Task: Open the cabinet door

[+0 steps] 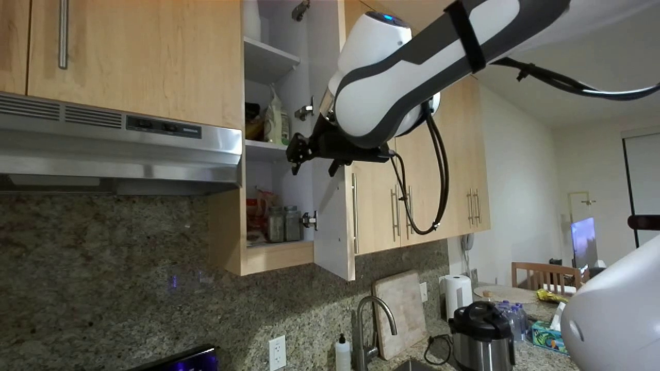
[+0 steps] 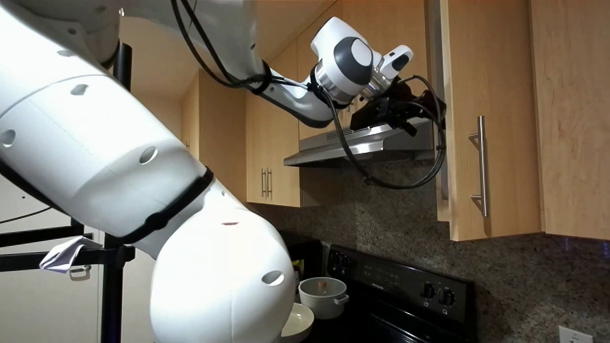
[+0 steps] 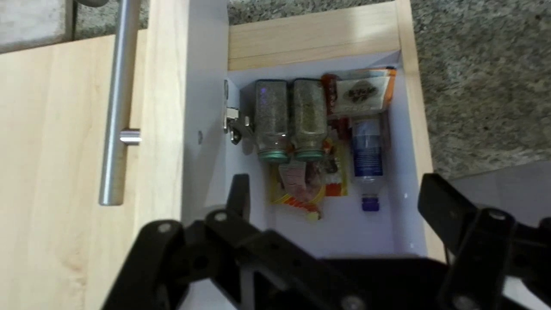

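both exterior views — opposite sides of cabinet door (image 2: pixel 505 105), range hood (image 1: pixel 129 152) shared | wrist view — close, facing cabinet interior (image 3: pixel 338 234)

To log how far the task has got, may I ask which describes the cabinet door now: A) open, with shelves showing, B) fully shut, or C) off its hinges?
A: in an exterior view the door stands swung out on its hinges, with shelves and two jars showing.

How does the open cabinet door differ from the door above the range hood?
The cabinet door stands open; the hood door is shut. In an exterior view, the cabinet door shows its pale inner face, the hood door its wood front. The cabinet door reaches below the range hood; the hood door ends above it. Both have wood fronts and silver bar handles.
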`<move>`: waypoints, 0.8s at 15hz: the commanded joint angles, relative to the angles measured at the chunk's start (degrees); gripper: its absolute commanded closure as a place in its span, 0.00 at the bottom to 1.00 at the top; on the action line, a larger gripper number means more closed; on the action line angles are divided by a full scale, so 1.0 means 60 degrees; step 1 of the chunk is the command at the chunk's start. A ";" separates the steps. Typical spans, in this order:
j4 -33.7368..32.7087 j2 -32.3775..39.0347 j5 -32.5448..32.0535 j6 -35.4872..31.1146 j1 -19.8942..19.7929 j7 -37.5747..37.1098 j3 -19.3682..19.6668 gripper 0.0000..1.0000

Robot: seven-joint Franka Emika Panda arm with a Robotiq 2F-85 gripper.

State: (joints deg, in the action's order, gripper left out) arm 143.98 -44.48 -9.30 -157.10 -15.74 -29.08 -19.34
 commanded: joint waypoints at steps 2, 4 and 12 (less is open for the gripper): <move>0.0108 -0.0553 -0.0077 -0.0245 -0.1689 -0.1749 -0.1046 0.00; 0.0182 -0.0783 -0.0109 -0.0211 -0.2064 -0.2205 -0.1199 0.00; 0.0623 -0.1368 -0.0094 -0.0102 -0.2214 -0.2121 -0.0547 0.00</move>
State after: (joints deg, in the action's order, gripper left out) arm 145.28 -50.68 -9.33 -157.61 -30.00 -42.71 -25.37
